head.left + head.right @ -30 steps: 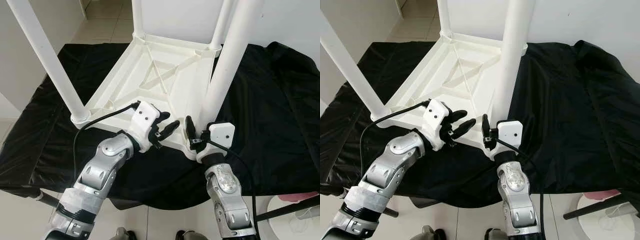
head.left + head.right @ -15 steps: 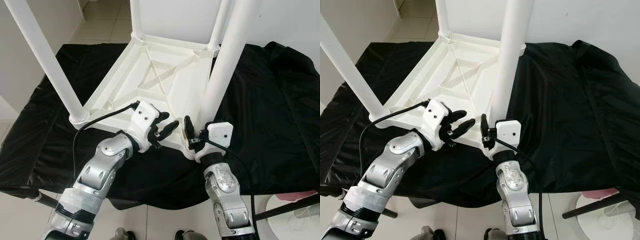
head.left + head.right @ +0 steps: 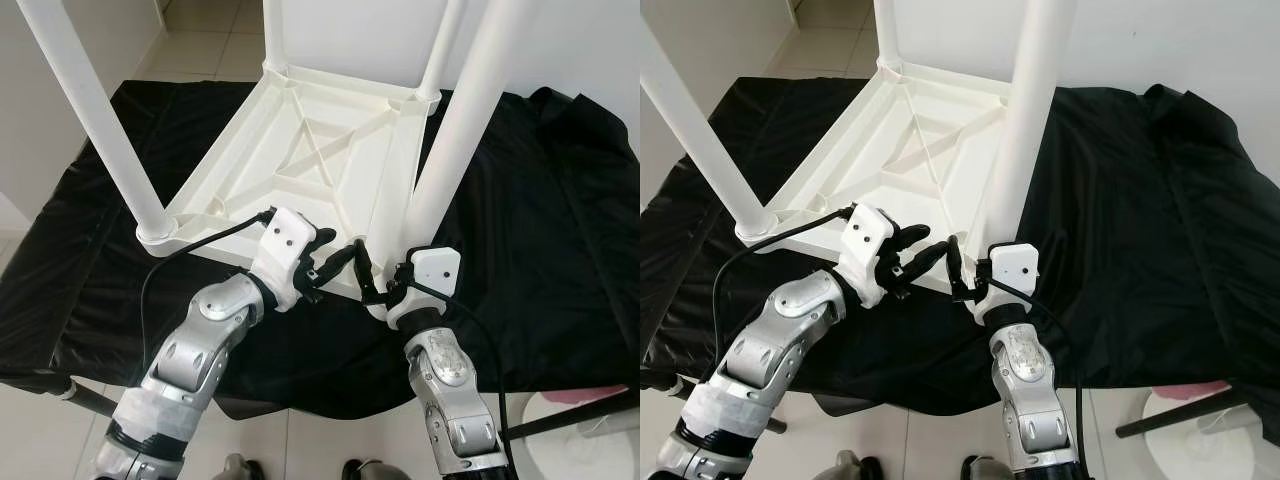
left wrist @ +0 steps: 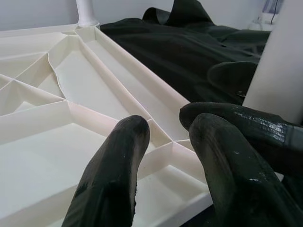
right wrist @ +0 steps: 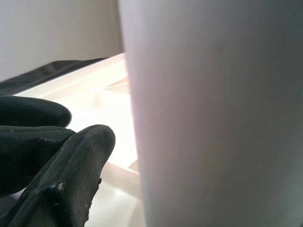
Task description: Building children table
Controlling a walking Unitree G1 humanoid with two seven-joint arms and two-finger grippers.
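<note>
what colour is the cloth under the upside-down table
Black; the cloth shows best in the right eye view, spread beneath the white table.

Looks like a room in a home, pressed into service as an assembly spot. Pale floor tiles [image 3: 215, 45] beyond the far edge of the work surface, plain white walls [image 3: 45, 160] close on the left side. Black cloth [image 3: 560, 230] draped over the whole surface and hanging past its near edge. Bottom right corner: part of a white stand [image 3: 1200, 440].
</note>
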